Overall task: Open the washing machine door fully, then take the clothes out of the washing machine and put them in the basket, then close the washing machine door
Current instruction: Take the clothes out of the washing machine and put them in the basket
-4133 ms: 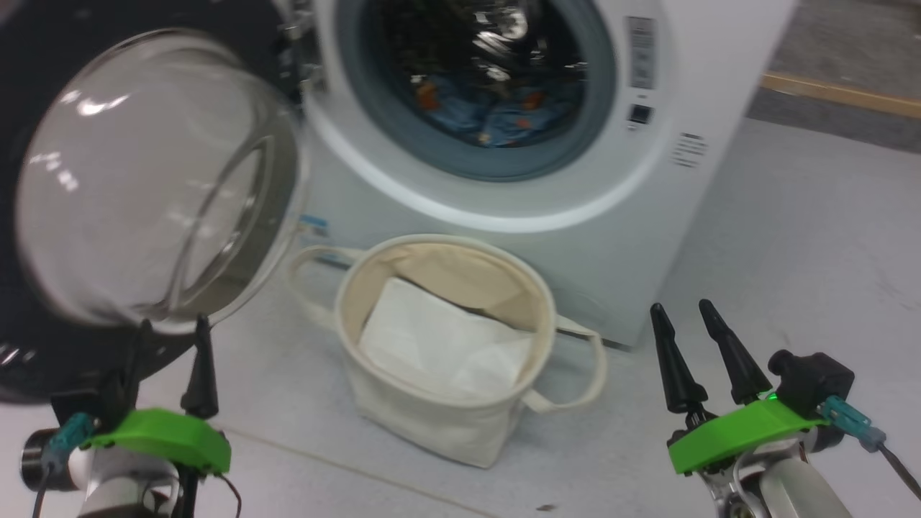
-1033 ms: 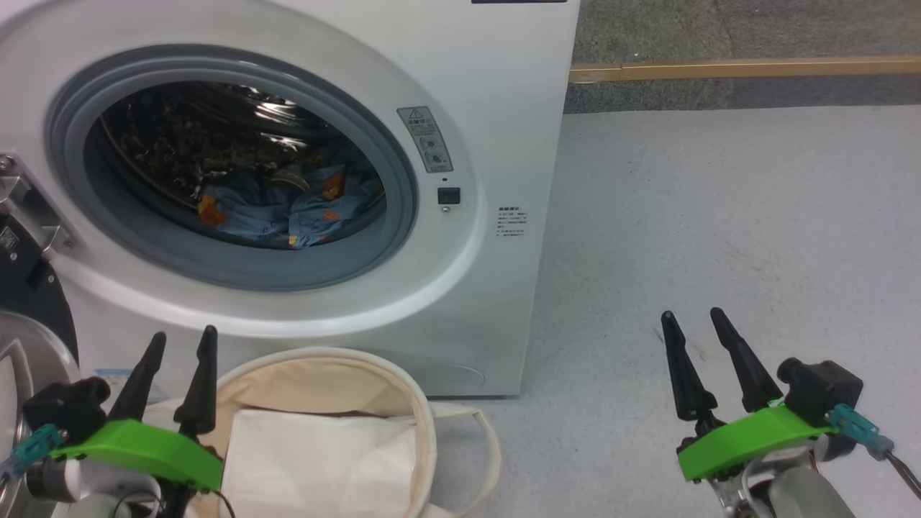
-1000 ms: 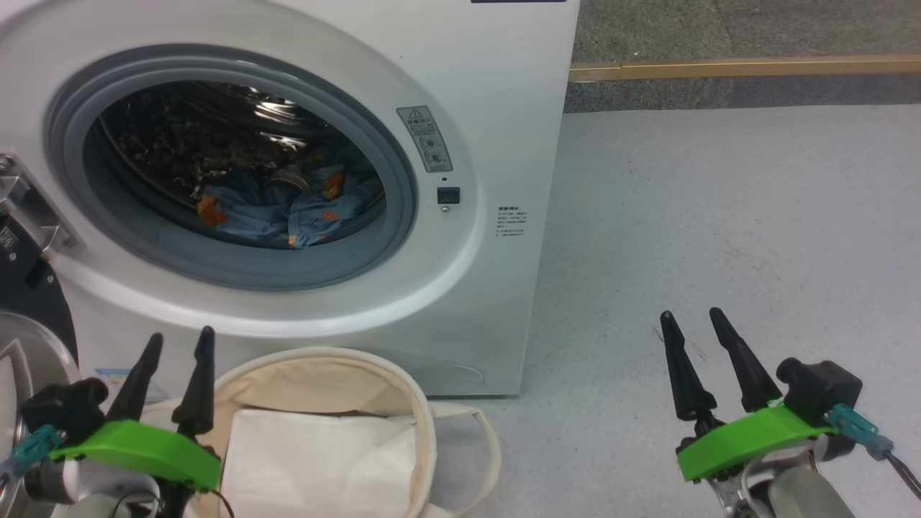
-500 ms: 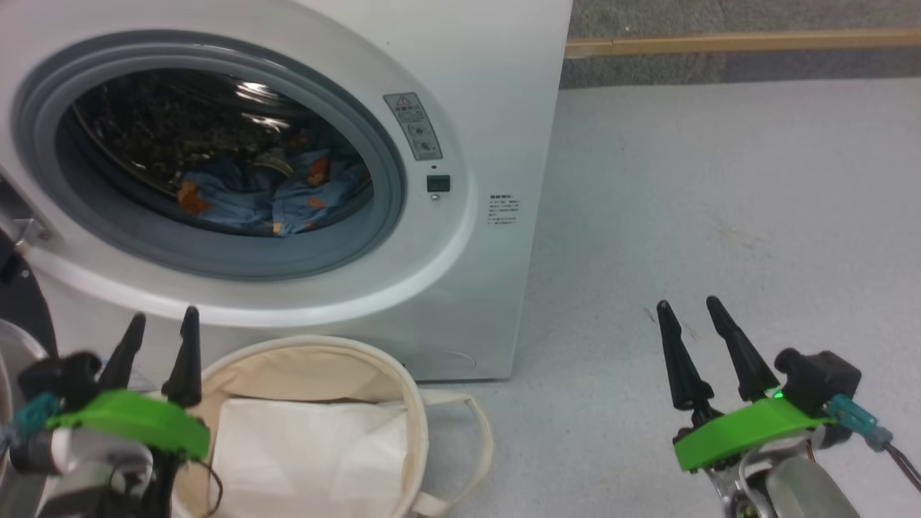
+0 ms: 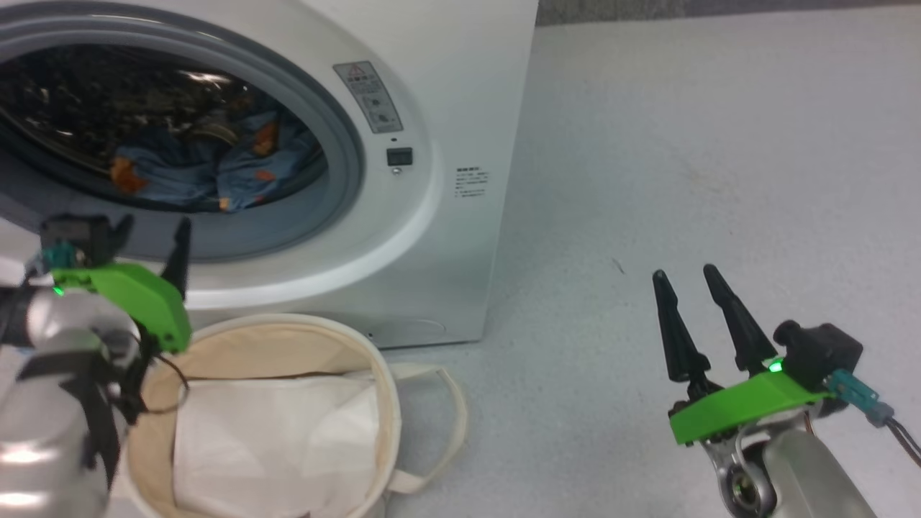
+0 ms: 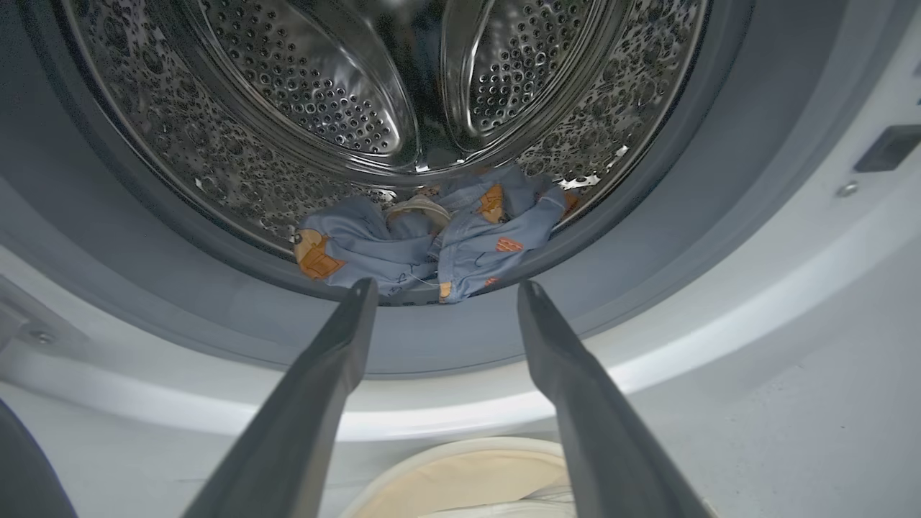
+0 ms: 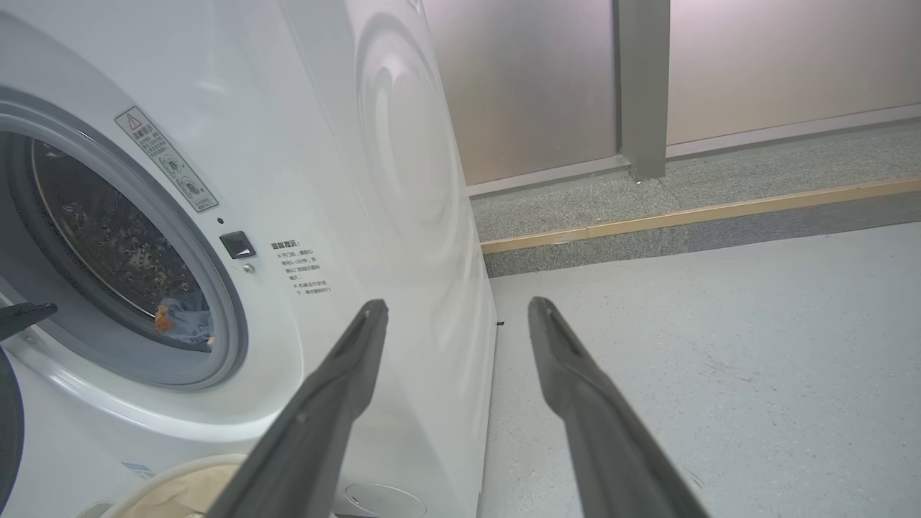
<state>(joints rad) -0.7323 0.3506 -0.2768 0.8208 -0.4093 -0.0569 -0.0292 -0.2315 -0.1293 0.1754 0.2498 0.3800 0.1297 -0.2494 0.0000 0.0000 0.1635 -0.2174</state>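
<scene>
warning-triangle sticker (image 5: 370,97) on washing machine (image 5: 475,237), print illegible

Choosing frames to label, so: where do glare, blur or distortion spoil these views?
Head view: slightly soft, glare on the silver left forearm. Left wrist view: highlights speckle the perforated steel drum; blue printed clothes read clearly. Right wrist view: sheen on the white box-shaped washing machine's side.

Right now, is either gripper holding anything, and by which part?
Nothing is held. The left gripper is open, aimed at the clothes in the drum, short of them. The right gripper is open over the floor.
</scene>
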